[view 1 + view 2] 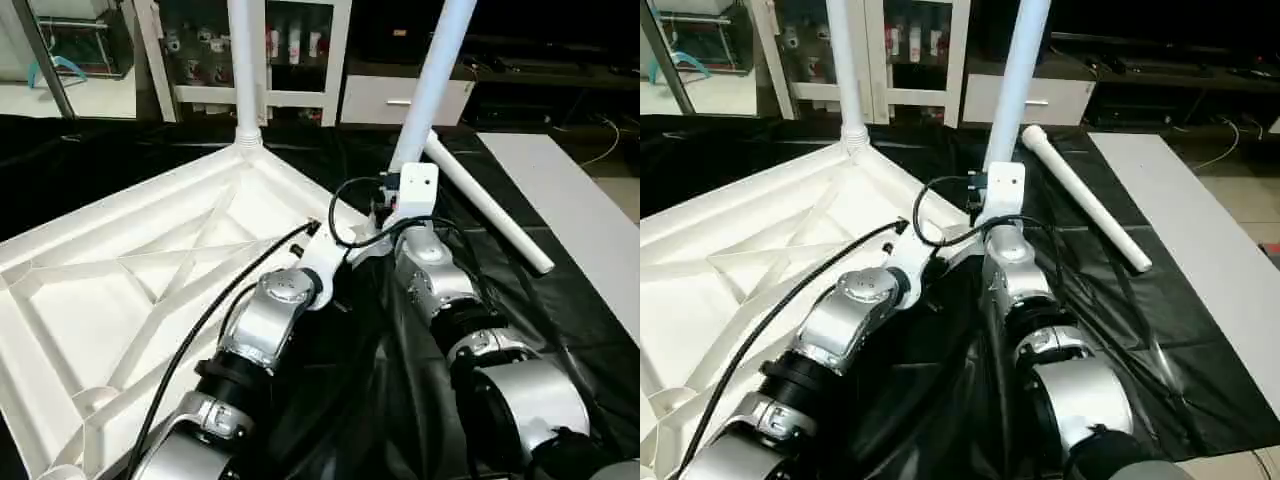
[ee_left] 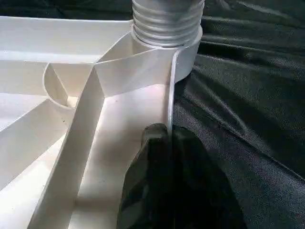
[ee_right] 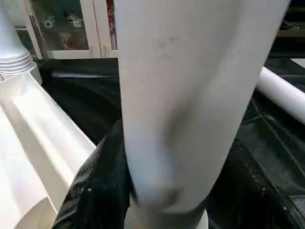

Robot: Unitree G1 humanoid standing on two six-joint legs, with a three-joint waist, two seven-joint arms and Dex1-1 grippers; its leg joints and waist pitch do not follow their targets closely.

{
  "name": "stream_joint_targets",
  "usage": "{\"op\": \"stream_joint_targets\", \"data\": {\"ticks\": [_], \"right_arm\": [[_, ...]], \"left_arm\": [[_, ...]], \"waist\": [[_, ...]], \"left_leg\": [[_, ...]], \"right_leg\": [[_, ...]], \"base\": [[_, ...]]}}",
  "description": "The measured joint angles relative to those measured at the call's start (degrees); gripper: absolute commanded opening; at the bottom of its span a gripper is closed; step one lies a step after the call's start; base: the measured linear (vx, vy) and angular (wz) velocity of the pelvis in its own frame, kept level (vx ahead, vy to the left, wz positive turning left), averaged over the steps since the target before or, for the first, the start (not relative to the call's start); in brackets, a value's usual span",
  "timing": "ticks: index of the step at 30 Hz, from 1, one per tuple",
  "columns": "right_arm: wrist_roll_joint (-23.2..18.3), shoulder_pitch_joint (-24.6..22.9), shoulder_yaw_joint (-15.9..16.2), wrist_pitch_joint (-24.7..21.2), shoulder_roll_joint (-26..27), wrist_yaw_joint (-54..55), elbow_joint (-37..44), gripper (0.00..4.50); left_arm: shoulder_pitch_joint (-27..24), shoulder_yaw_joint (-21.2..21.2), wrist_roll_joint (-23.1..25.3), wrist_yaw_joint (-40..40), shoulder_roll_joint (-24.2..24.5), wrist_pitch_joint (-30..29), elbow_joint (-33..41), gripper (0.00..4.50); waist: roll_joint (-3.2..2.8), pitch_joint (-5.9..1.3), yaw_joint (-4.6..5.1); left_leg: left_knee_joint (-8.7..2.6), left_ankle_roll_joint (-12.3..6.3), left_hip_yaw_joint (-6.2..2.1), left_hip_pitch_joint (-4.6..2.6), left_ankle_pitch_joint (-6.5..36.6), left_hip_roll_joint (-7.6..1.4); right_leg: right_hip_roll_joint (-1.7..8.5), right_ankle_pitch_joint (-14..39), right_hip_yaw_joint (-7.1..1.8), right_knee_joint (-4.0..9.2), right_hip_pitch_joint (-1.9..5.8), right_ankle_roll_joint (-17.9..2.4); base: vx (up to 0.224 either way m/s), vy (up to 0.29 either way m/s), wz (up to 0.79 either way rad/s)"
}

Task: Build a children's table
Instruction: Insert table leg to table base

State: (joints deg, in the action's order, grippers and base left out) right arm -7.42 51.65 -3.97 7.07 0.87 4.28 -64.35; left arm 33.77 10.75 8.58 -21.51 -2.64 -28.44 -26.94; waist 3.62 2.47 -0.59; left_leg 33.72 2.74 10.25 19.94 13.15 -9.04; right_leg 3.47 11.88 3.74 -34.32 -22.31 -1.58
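The children's table top (image 1: 130,290) lies upside down on black cloth, its X-ribs facing up. One white leg (image 1: 243,70) stands upright in the far corner socket. My right gripper (image 3: 176,191) is shut on a second leg (image 1: 432,80), which leans slightly over the top's right corner. Black fingers (image 3: 95,186) flank that leg. The leg's threaded end (image 2: 167,24) sits in the corner socket. My left gripper (image 2: 164,131) is shut on the top's thin rim wall (image 2: 170,95) just beside that socket. A third leg (image 1: 490,215) lies loose on the cloth to the right.
Black cloth (image 1: 560,300) covers the work table around the top. A white panel (image 1: 585,210) lies along the right side. White cabinets (image 1: 290,60) and a drawer unit (image 1: 400,100) stand behind. My silver forearms cross the near part of the scene.
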Motion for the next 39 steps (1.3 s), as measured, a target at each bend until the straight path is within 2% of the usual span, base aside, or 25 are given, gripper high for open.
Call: {"op": "stream_joint_targets", "data": {"ticks": [1,2,4,7,9,12,15,17,19,21,25,29,31,36,39], "right_arm": [[0.2,0.0,0.0,0.3,0.0,-0.4,-0.1,1.84],[0.3,0.0,-0.1,0.7,0.0,-0.9,-0.2,2.19],[0.3,0.0,-0.3,1.3,0.0,-1.9,-0.5,2.54],[0.2,-0.2,-0.6,1.6,0.2,-4.2,-0.5,2.6],[-0.2,-1.0,-0.6,1.9,0.1,-6.7,0.7,2.92],[-0.3,-2.9,-0.1,2.0,0.1,-9.7,3.5,3.1],[-0.6,-5.8,0.7,1.3,-0.5,-13.2,7.8,3.36],[-0.7,-8.9,2.1,0.0,-1.2,-16.1,12.7,3.44],[-1.1,-12.0,2.8,-2.1,-2.7,-18.7,17.8,3.67],[-2.0,-16.3,4.3,-5.8,-5.3,-23.0,26.0,3.76],[-4.4,-20.9,6.4,-11.7,-9.0,-30.0,35.8,4.1],[-8.0,-25.8,9.0,-17.6,-15.4,-39.9,44.8,4.17],[-9.3,-28.9,10.7,-20.4,-19.0,-45.3,50.0,4.17],[-11.0,-32.6,13.1,-26.6,-24.9,-53.6,56.9,4.17],[-11.1,-33.2,13.9,-27.8,-26.4,-56.2,57.7,4.17]], "left_arm": [[0.0,-0.1,0.0,0.0,0.0,0.0,0.0,0.0],[0.0,-0.3,0.0,0.0,0.0,0.1,-0.1,0.0],[0.0,-0.3,-0.1,-0.1,0.2,0.1,-0.1,0.0],[0.0,-0.3,-0.3,-0.6,1.0,0.3,0.0,0.0],[-0.1,0.4,-0.5,-2.3,2.9,0.6,0.9,0.0],[-0.5,0.6,-1.1,-4.7,4.8,1.2,2.2,0.0],[-1.9,1.0,-1.6,-8.1,7.9,1.4,4.8,0.0],[-2.9,1.6,-2.2,-11.8,11.1,2.1,7.1,0.0],[-3.9,2.1,-2.8,-16.2,14.3,3.6,9.0,0.0],[-4.8,3.0,-4.1,-21.4,18.1,5.1,11.0,0.0],[-6.1,3.6,-5.6,-28.5,22.4,7.1,12.8,0.0],[-8.1,4.3,-9.1,-36.8,26.6,8.8,14.9,0.0],[-9.1,5.0,-11.0,-41.3,28.8,9.6,16.0,0.0],[-9.4,6.2,-12.1,-47.8,31.2,10.3,16.5,0.0],[-9.4,6.6,-12.4,-49.4,31.5,10.7,16.5,0.0]], "waist": [[0.0,0.0,0.0],[0.0,0.0,0.0],[0.0,0.0,0.05],[0.03,0.02,0.27],[0.11,0.11,0.44],[0.15,0.15,0.45],[0.11,0.33,0.37],[-0.03,0.74,0.12],[-0.23,1.13,-0.57],[-0.12,1.41,-1.33],[-0.07,1.43,-1.84],[-0.04,1.46,-2.28],[-0.06,1.47,-2.9],[-0.08,1.48,-3.51],[-0.07,1.48,-3.48]], "left_leg": [[0.01,0.0,0.0,0.0,0.0,0.0],[0.02,0.0,0.0,0.0,0.0,0.0],[0.05,0.0,0.01,0.0,0.0,0.0],[0.06,0.01,0.01,-0.01,0.0,-0.01],[0.06,0.03,0.02,0.06,0.0,-0.04],[0.13,-0.06,0.11,0.19,-0.1,-0.12],[0.1,-0.31,0.15,0.24,-0.3,-0.4],[0.09,-0.48,0.16,0.25,-0.4,-0.55],[0.02,-0.16,0.29,0.25,-0.6,-0.68],[-0.04,-0.04,0.44,0.25,-0.7,-0.73],[-0.03,-0.02,0.68,0.3,-0.7,-0.7],[-0.03,-0.08,0.82,0.27,-0.6,-0.69],[-0.04,-0.06,0.82,0.25,-0.7,-0.72],[0.11,0.12,1.0,0.12,-0.8,-0.83],[0.19,0.22,1.03,0.13,-0.8,-0.83]], "right_leg": [[0.0,0.0,0.0,-0.01,0.0,0.0],[0.0,0.0,-0.01,-0.02,0.0,0.0],[0.0,0.0,-0.02,-0.05,0.0,0.0],[0.0,0.0,-0.02,-0.11,-0.03,0.0],[-0.02,0.0,-0.03,-0.21,-0.19,0.0],[-0.05,0.0,-0.06,-0.66,-0.81,-0.1],[-0.25,0.1,0.02,-0.84,-0.94,-0.1],[-0.27,0.1,0.19,-0.91,-0.94,-0.2],[-0.27,0.1,0.25,-0.97,-0.99,-0.2],[-0.27,0.1,0.23,-0.94,-1.01,-0.2],[-0.19,0.1,0.14,-0.83,-1.01,-0.2],[-0.17,0.1,0.05,-0.79,-1.01,-0.2],[-0.17,0.1,0.09,-0.84,-1.01,-0.2],[-0.14,-0.1,0.08,-0.93,-0.84,-0.3],[-0.11,-0.2,0.07,-0.91,-0.82,-0.3]], "base": [[0.0,0.0,0.0],[0.0,0.0,0.0],[0.0,0.0,0.0],[0.0,0.0,0.0],[0.0,0.0,0.0],[0.0,0.0,0.0],[0.0,0.0,0.0],[0.0,0.0,0.0],[0.0,0.0,0.0],[0.0,0.0,0.0],[0.0,0.0,0.0],[0.0,0.0,0.0],[0.0,0.0,0.0],[0.0,0.0,0.0],[0.0,0.0,0.0]]}}
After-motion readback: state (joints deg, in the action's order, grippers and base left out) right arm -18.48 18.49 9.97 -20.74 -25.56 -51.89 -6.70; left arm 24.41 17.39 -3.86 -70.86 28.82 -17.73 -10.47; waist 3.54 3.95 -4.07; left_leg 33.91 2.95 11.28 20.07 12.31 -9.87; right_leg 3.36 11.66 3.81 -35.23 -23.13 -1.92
